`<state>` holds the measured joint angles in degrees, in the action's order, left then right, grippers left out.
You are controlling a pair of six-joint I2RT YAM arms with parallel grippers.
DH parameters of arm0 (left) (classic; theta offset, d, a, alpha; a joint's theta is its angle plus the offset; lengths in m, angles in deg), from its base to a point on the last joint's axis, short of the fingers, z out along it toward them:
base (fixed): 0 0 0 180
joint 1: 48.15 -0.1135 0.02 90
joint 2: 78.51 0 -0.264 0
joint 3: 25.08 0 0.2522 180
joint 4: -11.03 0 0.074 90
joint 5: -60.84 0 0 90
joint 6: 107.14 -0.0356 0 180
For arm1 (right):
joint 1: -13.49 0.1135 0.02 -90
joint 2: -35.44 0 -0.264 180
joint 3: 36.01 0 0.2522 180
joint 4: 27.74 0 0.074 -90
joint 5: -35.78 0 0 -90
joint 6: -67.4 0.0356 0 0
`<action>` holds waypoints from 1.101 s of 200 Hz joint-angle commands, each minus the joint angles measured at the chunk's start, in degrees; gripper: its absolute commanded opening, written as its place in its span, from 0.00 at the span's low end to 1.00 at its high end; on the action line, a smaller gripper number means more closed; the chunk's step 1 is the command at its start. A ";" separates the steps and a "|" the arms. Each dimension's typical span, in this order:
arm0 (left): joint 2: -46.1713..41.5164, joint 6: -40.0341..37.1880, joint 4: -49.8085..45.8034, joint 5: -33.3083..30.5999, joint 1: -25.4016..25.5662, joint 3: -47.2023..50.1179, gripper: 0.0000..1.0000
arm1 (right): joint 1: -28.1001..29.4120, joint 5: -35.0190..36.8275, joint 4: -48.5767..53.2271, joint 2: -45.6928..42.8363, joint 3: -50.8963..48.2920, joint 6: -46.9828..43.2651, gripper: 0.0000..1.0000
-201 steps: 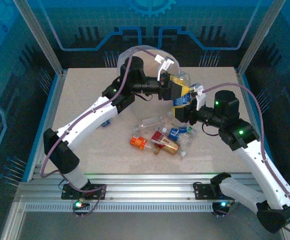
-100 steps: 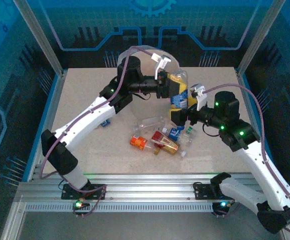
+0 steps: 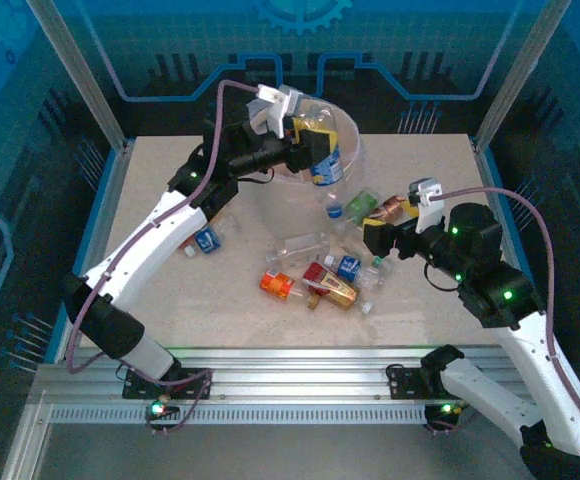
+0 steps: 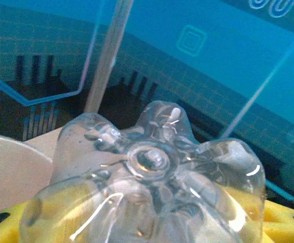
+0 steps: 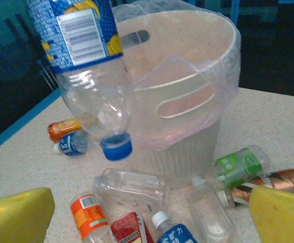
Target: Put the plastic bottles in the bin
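Left pincer (image 3: 308,140) grips a bottle (image 5: 84,35) hanging cap-down beneath it, bin (image 5: 223,45) close beside; label blue-yellow with barcode, print unreadable, top cropped. Right pincer (image 3: 373,238) gapes wide, empty, scattered bottles (image 3: 328,282) ahead.

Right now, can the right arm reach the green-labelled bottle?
Probably yes. The right arm has its jaws open, and the green-labelled bottle lies uncovered on the table ahead, though a clear bottle lies close beside it.

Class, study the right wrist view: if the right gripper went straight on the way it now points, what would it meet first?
Probably the clear bottle lying in front of the bin, with the bin's wall just behind it. The open right gripper aims low, but depth is unclear.
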<state>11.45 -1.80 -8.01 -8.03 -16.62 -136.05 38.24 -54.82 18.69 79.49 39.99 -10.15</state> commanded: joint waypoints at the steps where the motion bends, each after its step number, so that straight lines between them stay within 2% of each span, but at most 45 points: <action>1: 0.00 -5.61 -2.95 -7.57 -1.01 -4.55 0.31 | 0.56 5.77 2.56 -0.63 -0.27 1.32 1.00; 81: 7.56 -11.05 -9.73 -17.79 -4.32 -16.87 0.31 | 0.50 12.45 3.97 0.32 -0.52 3.63 1.00; 125: 11.95 -7.26 -13.92 -12.21 -5.21 -26.32 0.31 | 0.44 14.79 4.78 0.74 -0.70 4.27 1.00; 186: 9.46 2.20 -12.78 -2.96 -5.55 -28.05 0.32 | 0.43 15.53 5.85 0.18 -0.27 4.78 1.00; 220: 10.06 4.76 -9.94 -3.43 -7.84 -30.70 0.31 | 0.38 16.07 5.57 -0.90 -1.32 5.48 1.00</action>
<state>23.23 -0.97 -21.69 -13.35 -22.15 -162.56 38.24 -40.33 23.69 80.06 39.44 -5.91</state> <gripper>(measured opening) 0.536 0.996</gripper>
